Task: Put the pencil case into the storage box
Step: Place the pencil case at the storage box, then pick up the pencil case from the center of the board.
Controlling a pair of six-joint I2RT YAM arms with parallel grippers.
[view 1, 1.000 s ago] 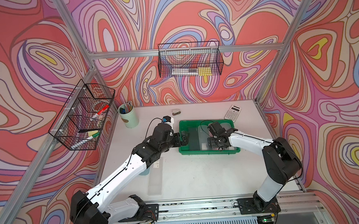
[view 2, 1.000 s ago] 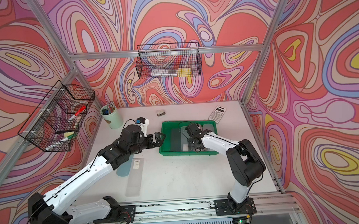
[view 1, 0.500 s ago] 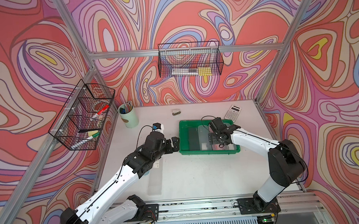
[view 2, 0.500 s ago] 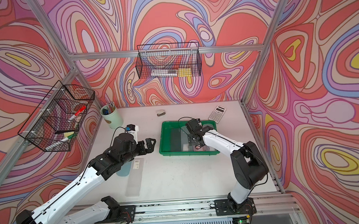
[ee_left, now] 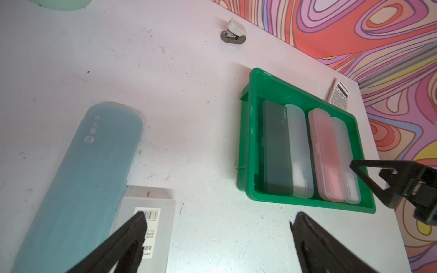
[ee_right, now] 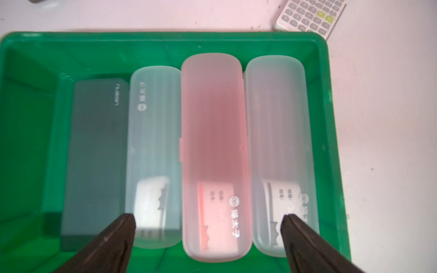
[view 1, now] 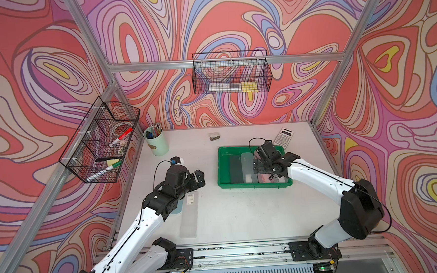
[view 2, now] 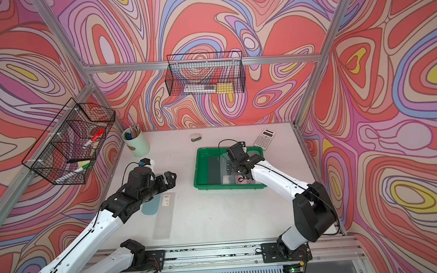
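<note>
In both top views the cases (view 1: 236, 169) in the box (view 1: 240, 186) are partly hidden by the right gripper (view 1: 257, 167). At centre left the blue case (view 2: 149, 208) is mostly covered by the left arm (view 2: 128, 198). What lies in the wire baskets (view 1: 230, 72) is too small to be told. In the wrist views the calculator (ee_right: 309, 16) and the cup (ee_left: 61, 3) are cut off by the frame edge, and the print on the cases is blurred.

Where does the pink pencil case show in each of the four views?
Top view: pink pencil case in storage box, partly under right gripper.
Top view: same.
Left wrist: it sits between two clear cases.
Right wrist: it sits between them.
Landmark: calculator beyond the box.
</note>
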